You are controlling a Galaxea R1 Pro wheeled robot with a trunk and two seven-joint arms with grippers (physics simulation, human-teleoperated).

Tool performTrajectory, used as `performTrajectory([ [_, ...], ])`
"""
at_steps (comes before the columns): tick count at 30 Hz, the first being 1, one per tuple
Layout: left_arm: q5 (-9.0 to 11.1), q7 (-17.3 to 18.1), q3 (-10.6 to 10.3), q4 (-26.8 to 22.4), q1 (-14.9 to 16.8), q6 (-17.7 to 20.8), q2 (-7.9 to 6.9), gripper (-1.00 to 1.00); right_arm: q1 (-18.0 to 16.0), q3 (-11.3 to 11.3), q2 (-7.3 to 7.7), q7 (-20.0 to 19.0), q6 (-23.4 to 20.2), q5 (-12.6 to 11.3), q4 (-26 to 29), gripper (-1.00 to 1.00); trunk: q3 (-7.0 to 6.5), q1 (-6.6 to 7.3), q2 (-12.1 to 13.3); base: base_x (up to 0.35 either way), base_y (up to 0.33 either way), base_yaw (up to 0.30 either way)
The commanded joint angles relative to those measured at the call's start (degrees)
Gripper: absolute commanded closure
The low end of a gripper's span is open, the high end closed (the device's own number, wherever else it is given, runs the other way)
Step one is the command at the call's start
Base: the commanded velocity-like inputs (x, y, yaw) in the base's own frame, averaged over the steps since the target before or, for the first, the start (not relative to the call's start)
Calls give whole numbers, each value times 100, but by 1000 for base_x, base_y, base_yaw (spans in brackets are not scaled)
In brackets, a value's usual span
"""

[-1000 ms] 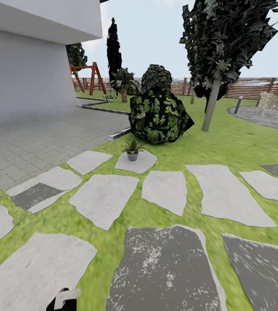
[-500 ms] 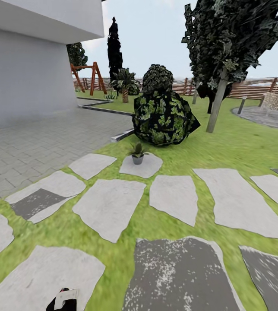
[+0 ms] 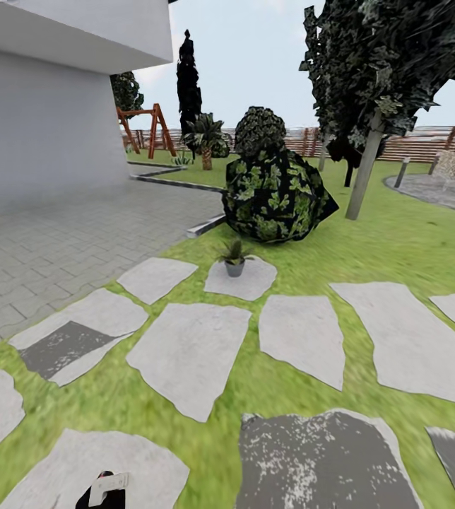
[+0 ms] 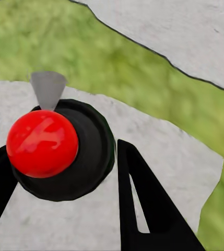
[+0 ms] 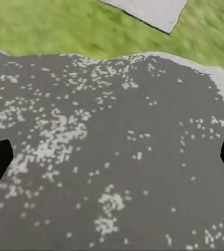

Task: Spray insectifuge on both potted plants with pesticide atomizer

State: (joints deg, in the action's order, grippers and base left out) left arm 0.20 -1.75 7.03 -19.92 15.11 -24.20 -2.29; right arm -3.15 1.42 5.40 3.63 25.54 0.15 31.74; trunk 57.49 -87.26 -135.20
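Note:
In the left wrist view my left gripper [image 4: 65, 172] is shut on the pesticide atomizer [image 4: 44, 144]. I look down on its red top and dark round body between the black fingers [image 4: 143, 198]. In the head view the atomizer [image 3: 107, 488] pokes up at the bottom edge. One potted plant [image 3: 234, 258], a green rosette in a grey pot, stands on a pale stepping stone [image 3: 245, 279] several stones ahead of me in the garden. My right gripper [image 5: 112, 159] hangs open over a dark speckled stone [image 5: 117, 130].
A big dark-leaved shrub [image 3: 273, 191] rises just behind the potted plant. A tree trunk [image 3: 365, 177] stands to its right. A grey paved terrace [image 3: 58, 233] and house wall lie left. A bollard lamp [image 3: 401, 172], patio [image 3: 432, 189] and wooden fence [image 3: 411, 145] are far right.
The whole head view has shifted, so the camera has moved: the potted plant and stones now sit lower and further right in the picture. The atomizer stays held.

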Motion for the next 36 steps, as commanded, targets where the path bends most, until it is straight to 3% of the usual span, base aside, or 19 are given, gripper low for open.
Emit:
performTrajectory([
  [1, 0, -8, 0, 6, 6, -20, 1, 100, -2, -1, 2, 15, 16, 3, -1, -100, 5, -2, -2, 276, 236, 0],
  [36, 6, -9, 0, 15, 6, -18, 1, 100, -2, -1, -4, 15, 18, 3, 5, -100, 5, -2, -2, 278, 236, 0],
])
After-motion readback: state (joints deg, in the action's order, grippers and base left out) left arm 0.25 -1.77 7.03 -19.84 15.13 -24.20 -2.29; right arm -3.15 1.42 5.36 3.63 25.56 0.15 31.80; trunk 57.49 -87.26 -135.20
